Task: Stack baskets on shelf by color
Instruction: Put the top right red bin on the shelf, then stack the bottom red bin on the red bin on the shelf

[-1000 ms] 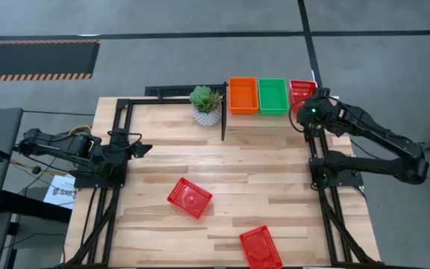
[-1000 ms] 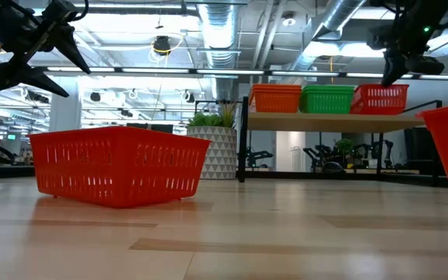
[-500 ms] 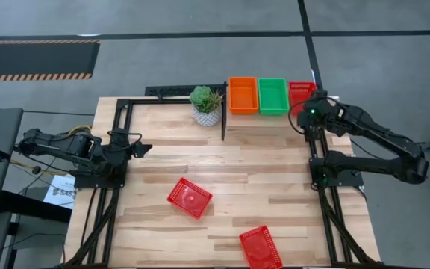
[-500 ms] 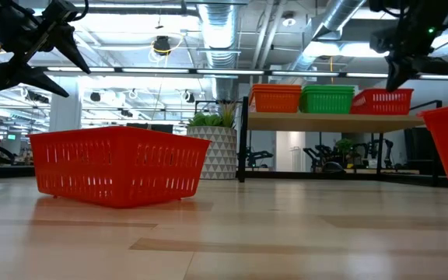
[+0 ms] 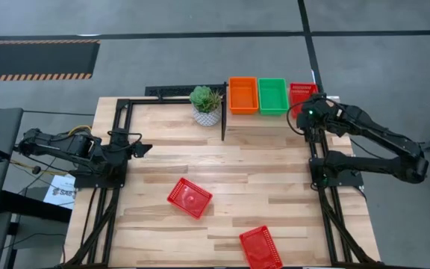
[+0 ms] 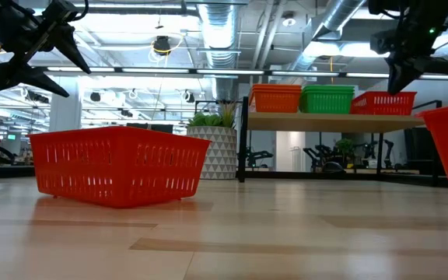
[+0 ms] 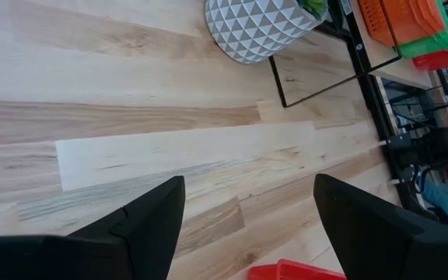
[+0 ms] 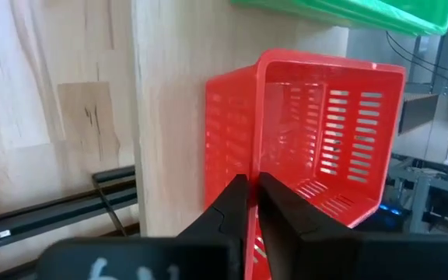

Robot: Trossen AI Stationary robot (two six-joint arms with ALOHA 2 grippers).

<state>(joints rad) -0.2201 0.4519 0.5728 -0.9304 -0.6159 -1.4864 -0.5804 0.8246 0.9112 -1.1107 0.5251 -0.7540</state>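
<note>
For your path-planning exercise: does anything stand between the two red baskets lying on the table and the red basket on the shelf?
Nothing visible on the bare table blocks either loose red basket. At the shelf, though, the right hand is at the near wall of the shelf's red basket, so that spot is occupied.

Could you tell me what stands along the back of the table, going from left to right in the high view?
White-potted plant → orange baskets → green baskets → red basket at the shelf's right end, with the right gripper at it.
</note>
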